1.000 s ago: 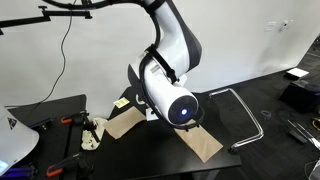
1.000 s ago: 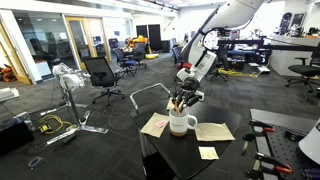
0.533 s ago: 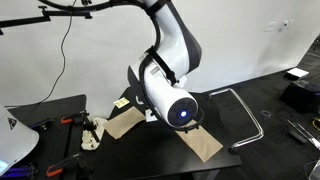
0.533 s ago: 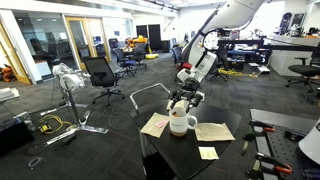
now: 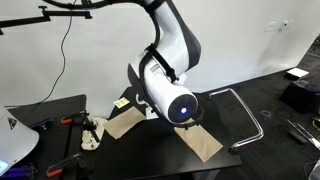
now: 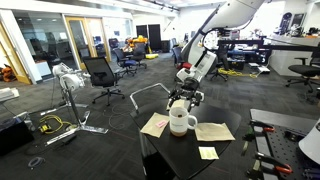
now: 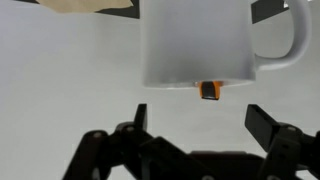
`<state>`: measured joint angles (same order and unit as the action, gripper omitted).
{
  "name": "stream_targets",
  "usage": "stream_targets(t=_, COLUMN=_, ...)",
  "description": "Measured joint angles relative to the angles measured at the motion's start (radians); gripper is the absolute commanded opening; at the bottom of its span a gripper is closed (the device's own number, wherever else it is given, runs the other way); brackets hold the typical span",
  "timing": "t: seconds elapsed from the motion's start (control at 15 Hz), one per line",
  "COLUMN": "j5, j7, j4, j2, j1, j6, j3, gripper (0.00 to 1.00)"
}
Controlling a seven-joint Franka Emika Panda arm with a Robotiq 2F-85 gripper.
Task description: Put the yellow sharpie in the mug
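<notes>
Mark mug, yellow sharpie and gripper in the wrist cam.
mug [image 7: 195, 40]: wrist view, white side wall.
yellow sharpie [image 7: 208, 90]: wrist view, orange end showing past the mug's edge.
gripper [image 7: 200, 122]: wrist view, midway between the open fingertips.

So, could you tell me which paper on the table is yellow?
The small note in front of the mug; the two tan sheets are larger.

Gap between gripper [image 7: 197, 115] (jaws spread) and mug [image 7: 195, 40] clear; sharpie [image 7: 208, 91] end pokes past rim, only thing in way.
</notes>
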<state>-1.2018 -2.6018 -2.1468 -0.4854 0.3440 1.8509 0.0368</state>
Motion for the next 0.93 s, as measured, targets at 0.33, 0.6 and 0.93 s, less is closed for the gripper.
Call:
stream_targets(t=0.33, j5=0.011, j7=0.0, j4=-0.038, j2=0.081, j1=0.001, j6=0.0, j3=0.027, gripper=1.0)
stream_targets(t=0.6, j5=0.023, j7=0.0, j4=-0.097, j2=0.191, j1=0.0, j6=0.0, j3=0.033, gripper=1.0)
stream_targets(t=0.93, j5=0.058, j7=0.015, j4=-0.162, j2=0.34, j1=-0.089, j6=-0.036, j3=-0.062, gripper=1.0)
